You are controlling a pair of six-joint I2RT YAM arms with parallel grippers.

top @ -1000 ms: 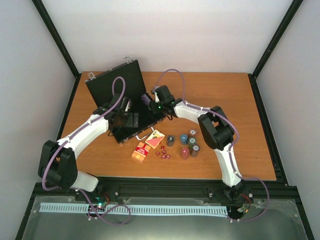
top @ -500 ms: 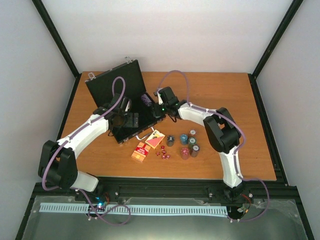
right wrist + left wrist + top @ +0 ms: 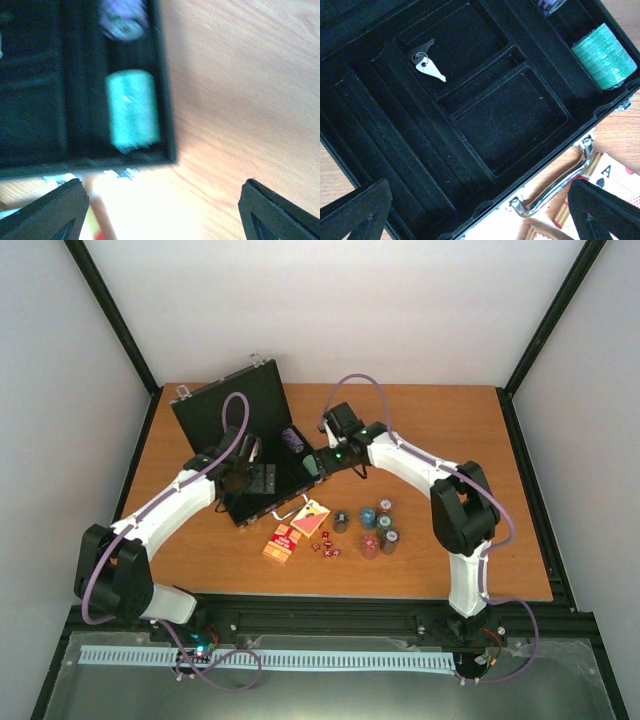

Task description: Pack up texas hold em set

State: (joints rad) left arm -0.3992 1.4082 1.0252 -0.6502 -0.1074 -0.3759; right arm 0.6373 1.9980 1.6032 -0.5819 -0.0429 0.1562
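Observation:
The black briefcase (image 3: pixel 262 478) lies open, lid (image 3: pixel 228 408) upright. A green chip stack (image 3: pixel 312 467) and a purple stack (image 3: pixel 293 438) lie in its right slot; both show in the right wrist view, green (image 3: pixel 131 107) and purple (image 3: pixel 122 22). My left gripper (image 3: pixel 243 480) hovers open and empty over the tray (image 3: pixel 510 117), near the silver handle (image 3: pixel 560 186). My right gripper (image 3: pixel 330 466) is open and empty over bare table beside the case's right corner (image 3: pixel 167 150). Chip stacks (image 3: pixel 370 525), two red card boxes (image 3: pixel 311 518) (image 3: pixel 281 545) and dark-red dice (image 3: pixel 326 548) lie in front of the case.
A small key with a white tag (image 3: pixel 426 64) lies in a tray compartment. The green stack (image 3: pixel 606 57) sits at the tray's right end. A card box showing an ace (image 3: pixel 615 179) lies just outside the handle. The table's right end (image 3: pixel 470 470) is bare wood.
My right gripper has drawn back to the right, off the case's right slot, and the green stack now shows lying there. My left arm has hardly moved.

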